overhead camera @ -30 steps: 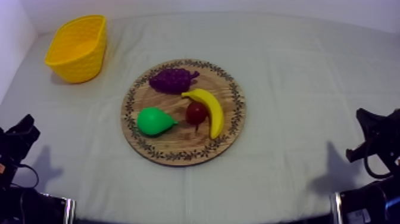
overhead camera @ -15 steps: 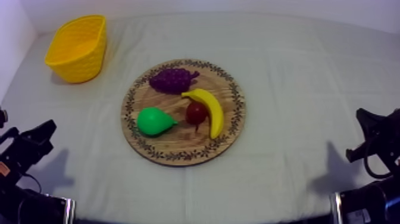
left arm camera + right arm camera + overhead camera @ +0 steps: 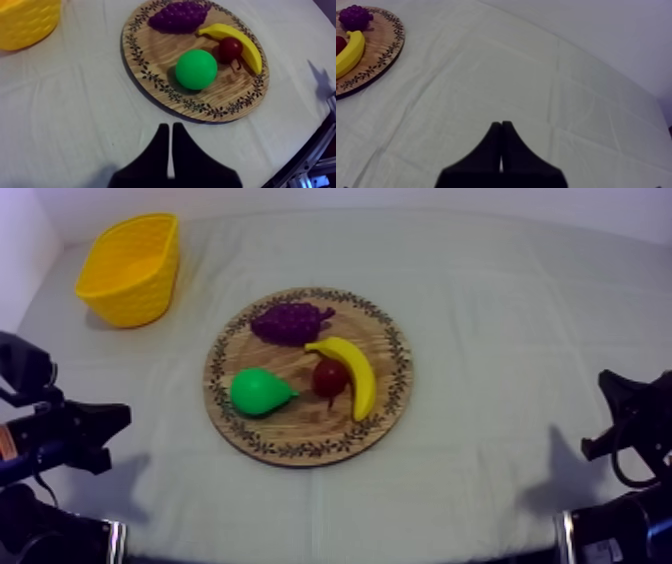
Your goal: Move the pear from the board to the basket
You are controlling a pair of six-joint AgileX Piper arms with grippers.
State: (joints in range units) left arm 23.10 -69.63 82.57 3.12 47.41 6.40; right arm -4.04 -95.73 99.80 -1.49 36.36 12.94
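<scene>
Right, green toy pear (image 3: pixel 260 391) lay at 8 o'clock on the round wooden board (image 3: pixel 300 428), yellow basket (image 3: pixel 130 268) off at 10. Left gripper (image 3: pixel 170 126) and right gripper (image 3: pixel 501 123) were both closed tight, holding nothing. Risk: smooth round pear squirting sideways into the small red fruit (image 3: pixel 328 376) under an off-centre pinch.

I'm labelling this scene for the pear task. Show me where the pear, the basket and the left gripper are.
pear (image 3: pixel 259 391): top view, middle of its green body.
basket (image 3: pixel 131 298): top view, its outer wall.
left gripper (image 3: pixel 170 131): left wrist view, midway between its shut fingertips.
</scene>
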